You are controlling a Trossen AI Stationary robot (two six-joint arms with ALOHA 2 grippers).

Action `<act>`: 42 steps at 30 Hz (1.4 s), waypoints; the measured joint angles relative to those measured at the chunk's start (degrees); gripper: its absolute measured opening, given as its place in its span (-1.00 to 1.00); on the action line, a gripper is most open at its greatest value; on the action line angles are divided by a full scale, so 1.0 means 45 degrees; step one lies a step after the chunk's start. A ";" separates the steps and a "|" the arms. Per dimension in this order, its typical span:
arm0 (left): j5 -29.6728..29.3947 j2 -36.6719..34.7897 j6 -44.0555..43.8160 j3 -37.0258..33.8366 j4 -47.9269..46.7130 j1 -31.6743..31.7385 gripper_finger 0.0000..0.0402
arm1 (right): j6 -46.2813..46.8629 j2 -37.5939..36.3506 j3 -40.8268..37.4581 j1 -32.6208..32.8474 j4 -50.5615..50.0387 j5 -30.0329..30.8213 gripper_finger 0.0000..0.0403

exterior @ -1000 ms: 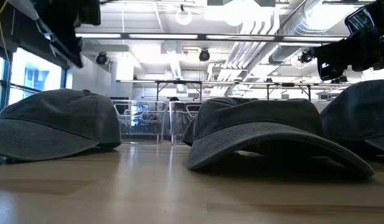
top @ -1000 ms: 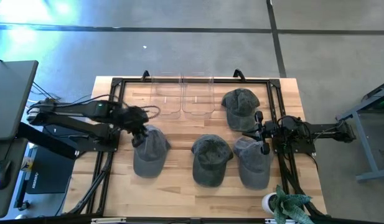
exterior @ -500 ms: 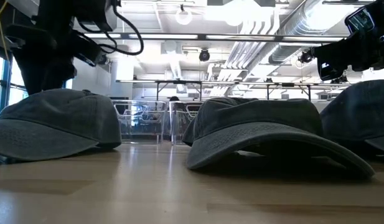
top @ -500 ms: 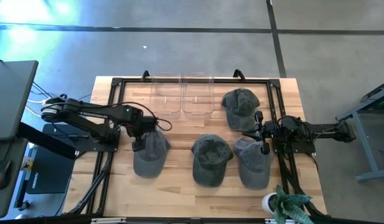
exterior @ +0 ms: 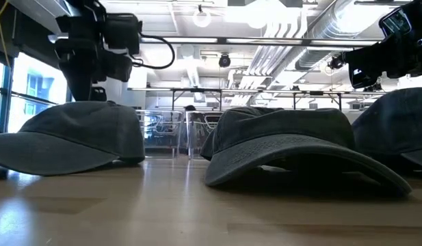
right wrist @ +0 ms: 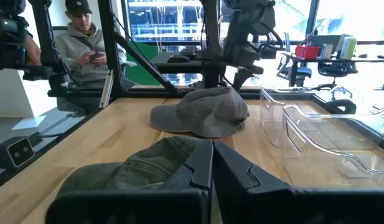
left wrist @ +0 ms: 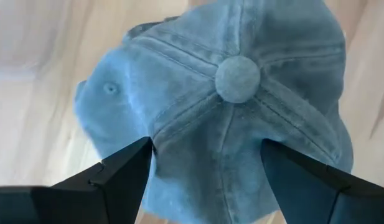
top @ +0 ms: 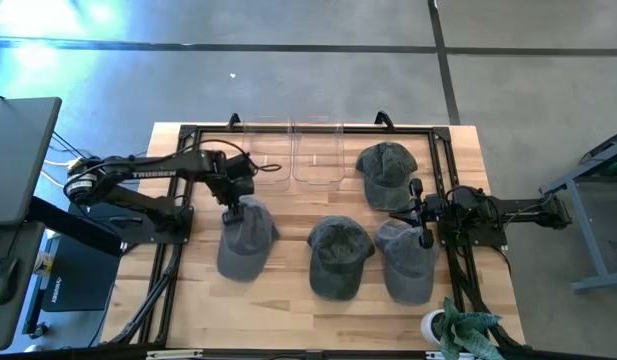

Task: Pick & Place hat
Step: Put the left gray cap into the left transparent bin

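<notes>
On the table [top: 288, 315] lie four hats; the task's hat [top: 243, 237] is the one farthest from the right arm, left of the clear bins [top: 293, 155]. The left hand [left wrist: 207, 165] hangs spread wide over its crown, fingers [left wrist: 117, 177] astride the button [left wrist: 238, 79]. To grip well, I judge it should drop straight and pinch the crown fabric, not the brim. The right hand [right wrist: 211, 163], pressed together, waits by the rightmost hats.

1. Two clear plastic bins [top: 293, 155] are sitting side by side near the worktop's far edge, toward its middle.
2. A potted plant [top: 458, 330] is standing at the near right corner.
3. A person [right wrist: 86, 53] in a grey hoodie and dark cap is sitting beyond the table, looking down.
</notes>
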 joint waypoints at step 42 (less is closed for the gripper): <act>0.5200 0.3811 0.0612 -0.0400 0.5913 -0.3663 0.06 | 0.0000 0.0000 0.0000 -0.0003 0.0063 0.0000 -0.98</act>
